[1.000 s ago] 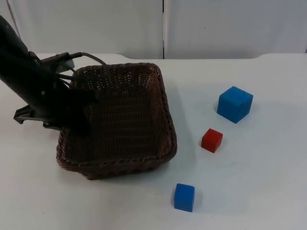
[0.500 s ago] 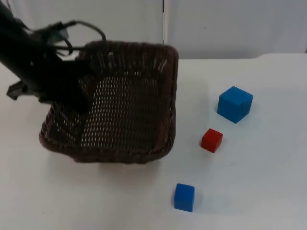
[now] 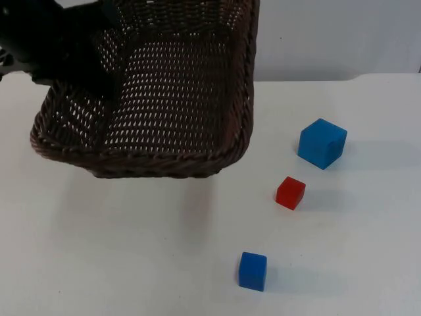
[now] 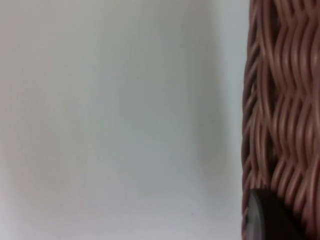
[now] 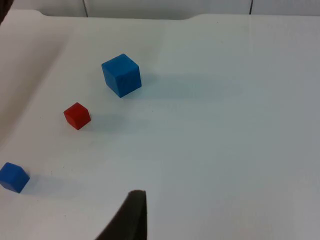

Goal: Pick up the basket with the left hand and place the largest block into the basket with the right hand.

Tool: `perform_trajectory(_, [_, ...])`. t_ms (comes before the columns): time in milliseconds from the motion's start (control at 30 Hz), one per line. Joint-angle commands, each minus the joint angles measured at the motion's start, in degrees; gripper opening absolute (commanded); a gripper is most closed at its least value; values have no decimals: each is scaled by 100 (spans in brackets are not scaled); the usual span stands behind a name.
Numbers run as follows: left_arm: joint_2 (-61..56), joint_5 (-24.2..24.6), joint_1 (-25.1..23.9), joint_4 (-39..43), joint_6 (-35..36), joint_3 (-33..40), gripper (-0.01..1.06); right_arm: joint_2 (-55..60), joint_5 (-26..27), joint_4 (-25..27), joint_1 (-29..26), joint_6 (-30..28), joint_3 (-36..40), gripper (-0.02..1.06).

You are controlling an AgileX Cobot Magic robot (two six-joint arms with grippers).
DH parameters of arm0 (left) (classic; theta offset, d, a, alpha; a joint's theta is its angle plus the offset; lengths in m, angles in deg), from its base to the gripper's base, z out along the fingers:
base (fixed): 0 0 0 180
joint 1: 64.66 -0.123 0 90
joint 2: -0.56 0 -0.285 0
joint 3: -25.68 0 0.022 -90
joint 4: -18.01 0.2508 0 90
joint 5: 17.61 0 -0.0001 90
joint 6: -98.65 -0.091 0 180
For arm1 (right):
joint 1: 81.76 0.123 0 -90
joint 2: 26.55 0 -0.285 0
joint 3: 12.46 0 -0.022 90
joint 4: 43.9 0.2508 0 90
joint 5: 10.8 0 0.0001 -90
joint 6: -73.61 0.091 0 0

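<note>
The dark brown wicker basket (image 3: 151, 157) hangs tilted in the air over the table's back left. My left gripper (image 3: 104, 79) is shut on its left wall. In the left wrist view the woven wall (image 4: 280, 100) lies against a black fingertip (image 4: 265, 220). The largest block, a blue cube (image 3: 321, 143), rests on the table to the right of the basket, and it also appears in the right wrist view (image 5: 121, 75). My right gripper (image 5: 134, 216) waits above the table's right side, well back from the blocks.
A small red cube (image 3: 290, 192) (image 5: 77, 115) lies just in front of the large blue one. A small blue cube (image 3: 252, 270) (image 5: 13, 177) sits nearer the front edge. The white table (image 3: 118, 250) stretches open under the basket.
The left arm has raised the basket off the table and carried it up and back. The three blocks have stayed where they were.
</note>
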Motion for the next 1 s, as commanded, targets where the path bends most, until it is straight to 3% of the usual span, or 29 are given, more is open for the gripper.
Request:
perform_trajectory(0, [-146,249,5,-105,217,-14,0,-25,19,-12,-7,-10,12,105])
perform_trajectory(200, [-146,824,5,148,260,-14,0,-25,19,-12,-7,-10,12,105])
perform_trajectory(300, [-181,850,5,136,298,108,0,-25,19,-12,-7,-10,12,105])
perform_trajectory(600, [-575,505,5,5,298,1236,0,-25,19,-12,-7,-10,12,105])
perform_trajectory(733, [-820,87,5,44,283,1806,0,-25,19,-12,-7,-10,12,105])
perform_trajectory(967, [-890,47,5,53,283,1932,0,-25,19,-26,-7,-10,12,105])
